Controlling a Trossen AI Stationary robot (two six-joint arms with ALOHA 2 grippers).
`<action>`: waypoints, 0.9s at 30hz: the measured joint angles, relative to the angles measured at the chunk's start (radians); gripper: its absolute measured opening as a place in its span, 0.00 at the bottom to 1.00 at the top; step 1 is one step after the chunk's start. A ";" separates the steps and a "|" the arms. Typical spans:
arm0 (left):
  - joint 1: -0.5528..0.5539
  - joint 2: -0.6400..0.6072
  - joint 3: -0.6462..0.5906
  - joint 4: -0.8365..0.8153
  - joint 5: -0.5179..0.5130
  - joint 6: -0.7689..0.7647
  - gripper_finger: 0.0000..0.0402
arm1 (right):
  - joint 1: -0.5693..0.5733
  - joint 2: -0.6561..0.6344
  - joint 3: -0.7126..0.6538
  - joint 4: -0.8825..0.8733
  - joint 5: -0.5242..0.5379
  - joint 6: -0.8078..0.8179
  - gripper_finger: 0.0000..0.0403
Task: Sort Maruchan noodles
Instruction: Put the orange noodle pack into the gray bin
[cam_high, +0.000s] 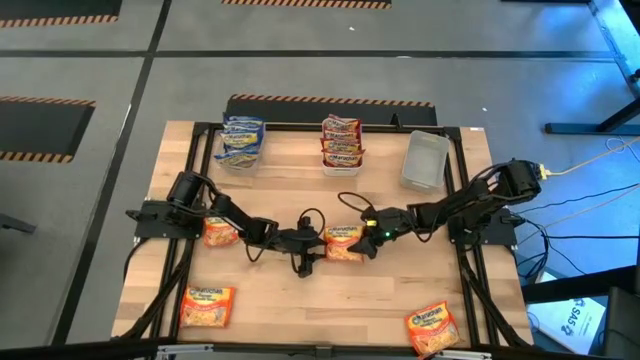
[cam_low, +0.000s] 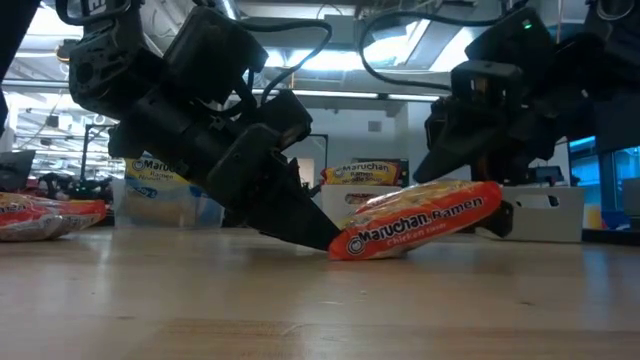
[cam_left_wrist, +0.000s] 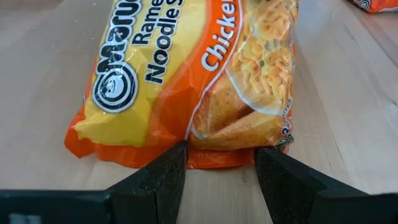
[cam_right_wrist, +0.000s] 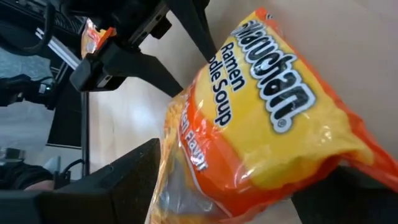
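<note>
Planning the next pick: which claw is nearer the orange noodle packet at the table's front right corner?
Right. The right claw sits at mid-table on another packet, diagonally back from the corner packet; the left claw is just beyond it, farther left.
</note>
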 joint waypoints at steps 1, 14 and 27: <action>0.000 0.000 0.000 0.000 0.000 0.000 0.46 | 0.000 0.000 0.000 0.000 0.008 -0.009 0.73; 0.000 -0.034 -0.001 -0.034 0.016 0.024 0.46 | -0.002 -0.001 0.000 0.004 0.061 -0.066 0.31; 0.000 -0.319 -0.038 -0.330 0.097 0.048 0.46 | -0.001 -0.093 0.000 0.017 0.062 -0.192 0.25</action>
